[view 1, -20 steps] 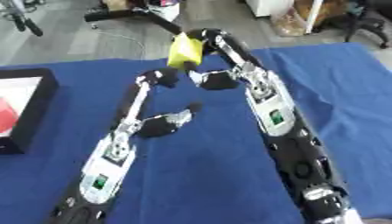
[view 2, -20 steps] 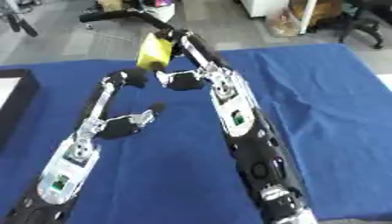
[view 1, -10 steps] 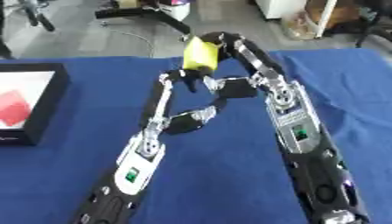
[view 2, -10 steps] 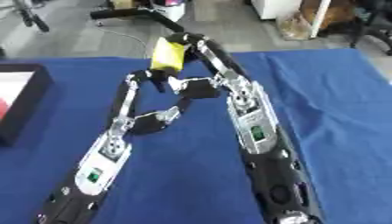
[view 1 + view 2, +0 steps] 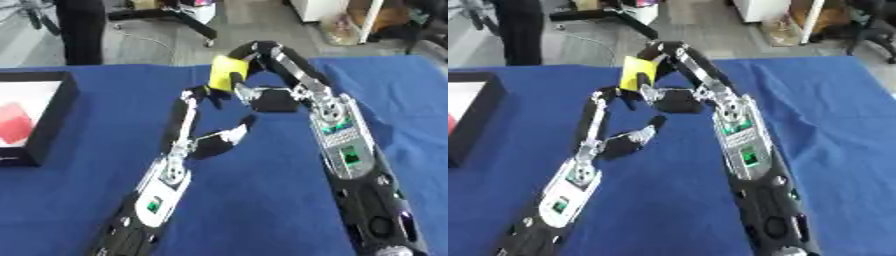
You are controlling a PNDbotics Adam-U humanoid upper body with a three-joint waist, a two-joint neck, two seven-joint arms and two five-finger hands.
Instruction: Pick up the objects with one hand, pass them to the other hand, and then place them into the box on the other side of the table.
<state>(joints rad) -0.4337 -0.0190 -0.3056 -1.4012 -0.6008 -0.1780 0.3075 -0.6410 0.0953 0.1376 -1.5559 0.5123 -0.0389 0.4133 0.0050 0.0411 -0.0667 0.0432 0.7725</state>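
Observation:
A yellow block-like object hangs over the far middle of the blue table. My right hand is curled on it, at the end of the right arm, which arches in from the lower right and folds back. Just below it, my left hand is open with bent fingers, the upper one curling over to the right and reaching the object's lower edge. That upper finger rises to just left of the object. The black box with a white inside and a red thing in it stands at the table's left edge.
Beyond the table's far edge there is grey floor with black stand legs and a person's dark legs. Blue cloth spreads out on both sides of the arms.
The camera has swung left, bringing the box further into view. My left hand has come closer beneath the yellow object. The right hand still holds it.

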